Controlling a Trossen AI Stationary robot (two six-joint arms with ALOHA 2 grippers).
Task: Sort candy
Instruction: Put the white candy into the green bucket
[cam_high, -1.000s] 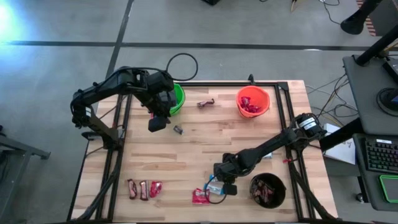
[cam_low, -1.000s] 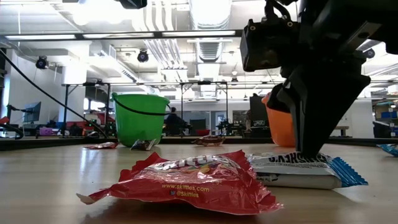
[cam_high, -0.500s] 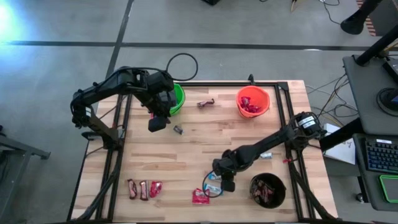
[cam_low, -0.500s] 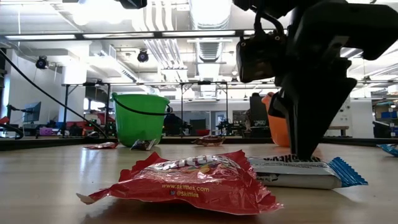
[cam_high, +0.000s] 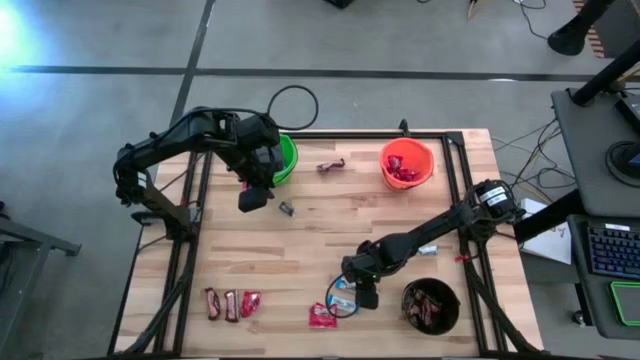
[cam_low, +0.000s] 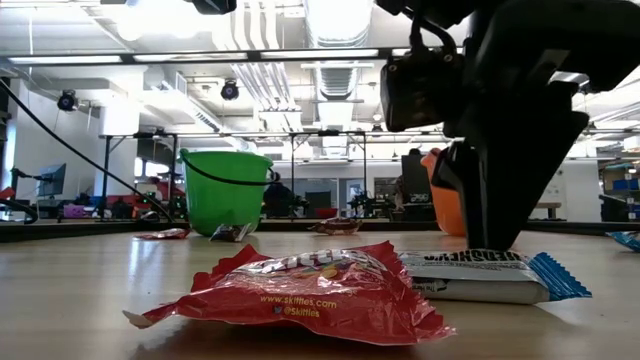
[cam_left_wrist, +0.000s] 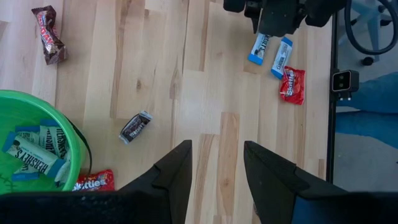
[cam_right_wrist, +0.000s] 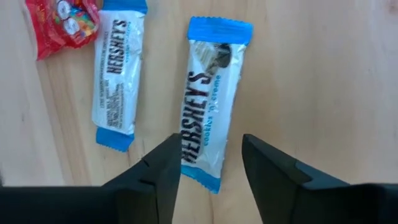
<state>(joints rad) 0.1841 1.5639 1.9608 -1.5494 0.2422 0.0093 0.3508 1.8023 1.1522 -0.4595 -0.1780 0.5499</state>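
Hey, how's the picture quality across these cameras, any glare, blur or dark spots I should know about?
High view: a bright blue-white flare at the upper left corner, table evenly lit. Low view: the red packet up close is sharp, the room behind hazy, ceiling lights blown out, the right gripper a dark silhouette. Right wrist view: the light-blue-and-white bar reads clearly, the fingers soft.

Light wooden table (cam_high: 320, 240) with scattered candy (cam_high: 230, 303), green bucket (cam_high: 287, 158), orange bucket (cam_high: 406, 163), black bucket (cam_high: 431, 305).
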